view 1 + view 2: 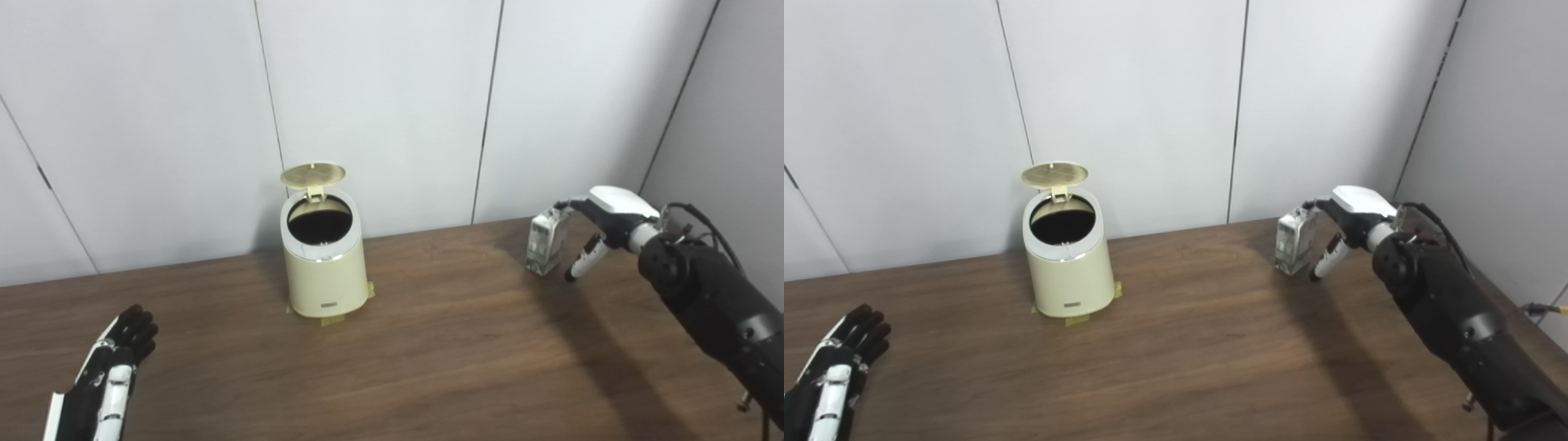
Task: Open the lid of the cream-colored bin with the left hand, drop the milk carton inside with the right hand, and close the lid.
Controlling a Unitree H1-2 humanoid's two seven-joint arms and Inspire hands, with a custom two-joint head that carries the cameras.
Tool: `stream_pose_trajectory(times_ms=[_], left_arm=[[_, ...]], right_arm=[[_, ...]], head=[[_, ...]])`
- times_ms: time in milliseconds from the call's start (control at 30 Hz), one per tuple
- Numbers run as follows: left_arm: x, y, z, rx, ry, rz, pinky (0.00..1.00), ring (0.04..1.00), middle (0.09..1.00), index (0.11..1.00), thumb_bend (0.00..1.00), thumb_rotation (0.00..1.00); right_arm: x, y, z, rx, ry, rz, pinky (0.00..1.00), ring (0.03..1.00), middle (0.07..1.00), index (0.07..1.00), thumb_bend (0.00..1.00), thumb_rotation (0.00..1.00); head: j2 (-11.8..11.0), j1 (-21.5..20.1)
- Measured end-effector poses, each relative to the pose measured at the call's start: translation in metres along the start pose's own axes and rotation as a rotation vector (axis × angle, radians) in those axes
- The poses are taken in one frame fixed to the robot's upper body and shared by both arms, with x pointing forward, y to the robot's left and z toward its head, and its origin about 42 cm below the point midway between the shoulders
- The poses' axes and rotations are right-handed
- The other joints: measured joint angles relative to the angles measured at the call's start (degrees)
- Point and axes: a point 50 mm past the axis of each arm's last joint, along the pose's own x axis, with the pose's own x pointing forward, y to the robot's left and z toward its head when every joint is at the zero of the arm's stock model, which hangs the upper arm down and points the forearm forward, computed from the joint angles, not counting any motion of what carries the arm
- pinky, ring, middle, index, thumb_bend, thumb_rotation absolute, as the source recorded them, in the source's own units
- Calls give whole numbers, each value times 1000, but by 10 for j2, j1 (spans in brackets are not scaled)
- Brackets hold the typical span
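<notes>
The cream-colored bin [324, 269] stands at the back of the table with its round lid [313, 174] tipped up and the dark inside showing. The milk carton [545, 242] stands upright at the far right of the table. My right hand [603, 229] is at the carton's right side. Its fingers reach over the carton's top and behind it, and its thumb [585, 257] slants down and to the left just clear of the carton's right edge. My left hand [113, 361] is raised above the table at the near left with its fingers extended and close together and nothing in it.
The wooden table [429, 343] ends at grey wall panels close behind the bin and the carton. Yellow tape tabs [334, 320] stick out under the bin's base. A side wall runs near my right arm [710, 300].
</notes>
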Motion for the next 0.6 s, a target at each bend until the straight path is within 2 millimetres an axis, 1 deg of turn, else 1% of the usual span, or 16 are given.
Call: stream_pose_trajectory(times_ms=[100, 233, 333, 400, 467, 533, 567, 600], left_arm=[[0, 0, 0, 1, 0, -2, 916, 883, 884, 876, 382, 734], [0, -2, 0, 2, 1, -7, 888, 880, 883, 878, 374, 741], [0, -3, 0, 11, 1, -11, 913, 892, 891, 886, 364, 760], [0, -3, -1, 18, 1, -15, 918, 893, 893, 889, 350, 766], [-1, -3, -4, 20, 7, -14, 919, 891, 890, 886, 359, 766], [-1, -3, -7, 21, 18, -13, 928, 892, 890, 886, 375, 772], [-1, -3, -8, 23, 22, -13, 941, 896, 894, 891, 364, 782], [-1, -3, -8, 25, 22, -14, 957, 905, 900, 897, 358, 791]], right_arm=[[0, 3, -1, 0, -7, -9, 772, 872, 882, 858, 985, 154], [-5, -2, 3, 14, -8, -36, 718, 845, 870, 865, 957, 157], [-8, -10, 13, 35, -16, -54, 715, 843, 879, 872, 946, 170], [-8, -12, 17, 62, -9, -53, 692, 831, 873, 869, 945, 186], [-7, -12, 19, 89, 4, -44, 680, 825, 870, 871, 932, 190], [-7, -12, 19, 123, 25, -37, 694, 836, 876, 880, 918, 201], [-6, -13, 20, 151, 40, -34, 710, 848, 881, 891, 919, 206], [-6, -14, 20, 181, 61, -35, 698, 845, 882, 899, 920, 209]], head=[[0, 0], [-1, -4], [-2, -4], [-3, -3], [-5, -4], [-6, -4], [-7, -5], [-8, -5]])
